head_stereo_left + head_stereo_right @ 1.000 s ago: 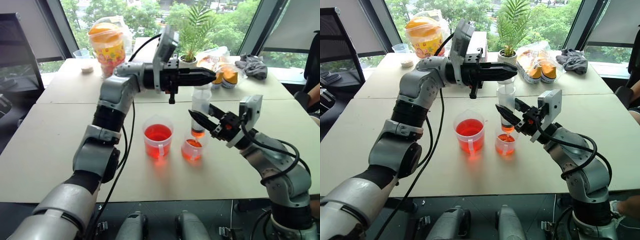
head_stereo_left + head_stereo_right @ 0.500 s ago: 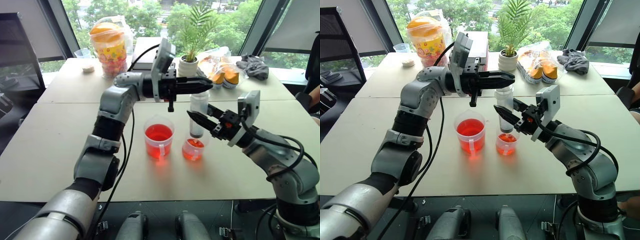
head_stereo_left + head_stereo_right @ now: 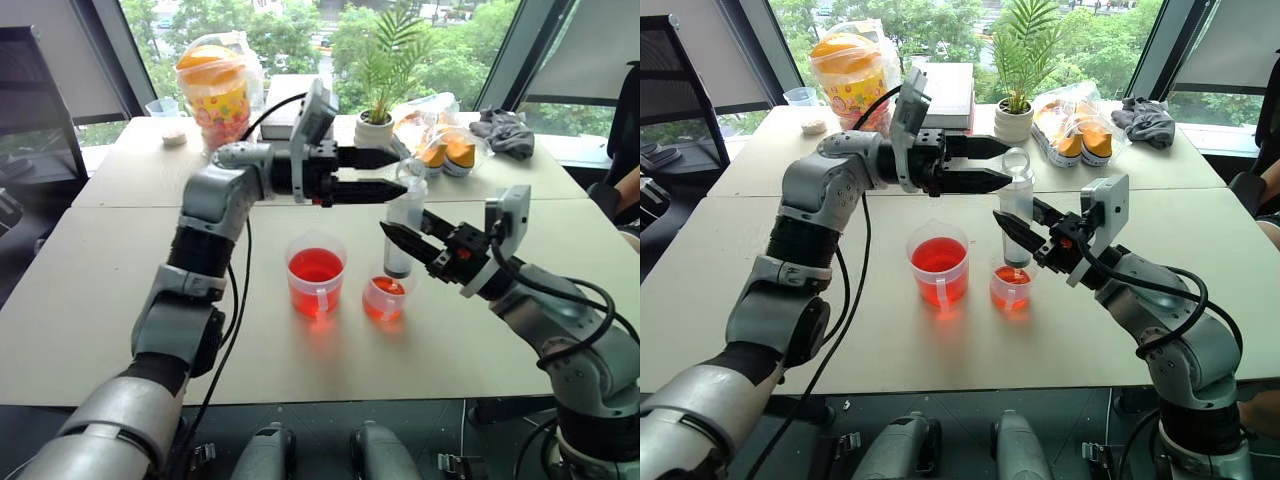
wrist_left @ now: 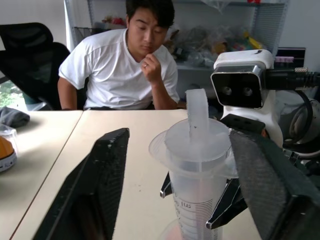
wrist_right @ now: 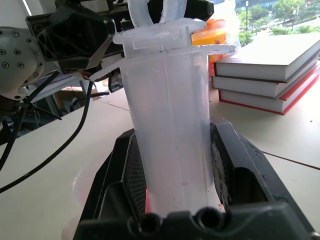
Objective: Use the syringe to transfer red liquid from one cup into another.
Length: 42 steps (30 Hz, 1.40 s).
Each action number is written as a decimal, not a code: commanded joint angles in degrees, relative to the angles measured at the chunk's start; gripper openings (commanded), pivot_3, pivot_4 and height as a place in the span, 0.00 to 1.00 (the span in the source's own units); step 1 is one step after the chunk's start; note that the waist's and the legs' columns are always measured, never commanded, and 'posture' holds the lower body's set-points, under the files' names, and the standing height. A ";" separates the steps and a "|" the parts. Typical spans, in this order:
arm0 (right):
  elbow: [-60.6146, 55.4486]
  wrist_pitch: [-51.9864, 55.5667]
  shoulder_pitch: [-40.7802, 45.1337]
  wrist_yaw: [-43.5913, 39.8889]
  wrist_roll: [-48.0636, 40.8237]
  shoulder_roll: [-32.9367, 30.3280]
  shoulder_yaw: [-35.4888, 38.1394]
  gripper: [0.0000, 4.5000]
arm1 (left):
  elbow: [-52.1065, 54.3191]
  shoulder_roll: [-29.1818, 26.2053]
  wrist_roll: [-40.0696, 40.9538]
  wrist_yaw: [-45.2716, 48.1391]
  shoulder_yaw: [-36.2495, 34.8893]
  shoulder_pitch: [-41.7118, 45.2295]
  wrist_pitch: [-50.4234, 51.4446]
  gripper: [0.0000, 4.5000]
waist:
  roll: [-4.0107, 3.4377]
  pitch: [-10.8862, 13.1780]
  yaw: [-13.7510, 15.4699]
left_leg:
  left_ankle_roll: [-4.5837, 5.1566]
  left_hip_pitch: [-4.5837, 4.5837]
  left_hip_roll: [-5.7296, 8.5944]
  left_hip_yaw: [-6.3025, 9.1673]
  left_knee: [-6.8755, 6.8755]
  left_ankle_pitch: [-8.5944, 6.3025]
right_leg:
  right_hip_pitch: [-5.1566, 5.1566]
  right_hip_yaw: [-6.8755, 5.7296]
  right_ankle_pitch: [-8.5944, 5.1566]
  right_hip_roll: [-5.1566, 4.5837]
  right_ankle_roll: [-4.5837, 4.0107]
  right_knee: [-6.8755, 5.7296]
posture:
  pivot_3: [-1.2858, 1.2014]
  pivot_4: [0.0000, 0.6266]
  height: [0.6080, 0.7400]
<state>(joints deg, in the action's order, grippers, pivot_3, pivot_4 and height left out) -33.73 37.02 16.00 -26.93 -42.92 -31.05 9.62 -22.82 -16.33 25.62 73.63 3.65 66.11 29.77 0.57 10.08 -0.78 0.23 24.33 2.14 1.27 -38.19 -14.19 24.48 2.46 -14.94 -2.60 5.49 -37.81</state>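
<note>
Left tool (image 3: 395, 172) has spread; syringe (image 3: 402, 225) stands upright, tip down.

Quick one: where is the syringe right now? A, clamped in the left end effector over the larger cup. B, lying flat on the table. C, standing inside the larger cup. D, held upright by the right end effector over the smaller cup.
D: the right end effector grips the barrel of the syringe, which stands upright with its tip above the smaller cup.
</note>
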 commanded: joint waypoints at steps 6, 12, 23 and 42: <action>-0.59 0.20 4.12 0.27 -3.06 -0.77 2.64 0.31 | 4.97 -8.95 1.52 1.24 -3.62 -1.28 0.03 0.99 | 0.00 0.00 -0.07 | 0.00 0.00 0.00 0.00 0.00 0.00 | 0.00 0.01 0.00 -0.03 0.00 0.00 | 0.52 0.24 1.00; 8.32 11.20 17.84 6.95 -12.78 -6.88 10.51 0.31 | 11.31 -12.97 2.37 -0.13 -4.33 -8.31 2.18 0.99 | -0.02 0.00 0.13 | 0.00 -0.03 0.00 0.05 -0.01 0.00 | -0.04 0.02 0.00 -0.10 -0.01 0.00 | 0.52 0.24 1.00; 46.63 37.66 33.37 3.81 -1.50 -25.63 -3.48 0.31 | 22.83 -15.76 6.19 -3.97 -4.85 -17.33 6.58 0.99 | -0.03 0.00 -0.07 | 0.06 0.09 -0.01 -0.01 0.16 -0.04 | -0.06 0.02 0.01 -0.26 -0.04 0.41 | 0.52 0.24 1.00; 63.80 36.77 36.77 -13.34 17.48 -21.45 -18.56 0.98 | 31.22 -20.07 11.17 -7.38 -5.51 -22.95 11.39 1.00 | -0.09 0.00 0.06 | 0.08 0.07 -0.02 -0.12 0.18 -0.05 | -0.02 0.07 0.02 -0.17 -0.02 0.39 | 0.52 0.24 1.00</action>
<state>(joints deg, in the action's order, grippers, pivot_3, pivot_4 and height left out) 32.03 73.45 52.20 -39.73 -26.02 -51.38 -11.13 6.58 -35.75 35.55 66.67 0.12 42.87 40.90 0.49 10.08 -0.72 0.31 24.40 2.13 1.16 -38.04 -14.24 24.46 2.53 -14.92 -2.77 5.47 -37.42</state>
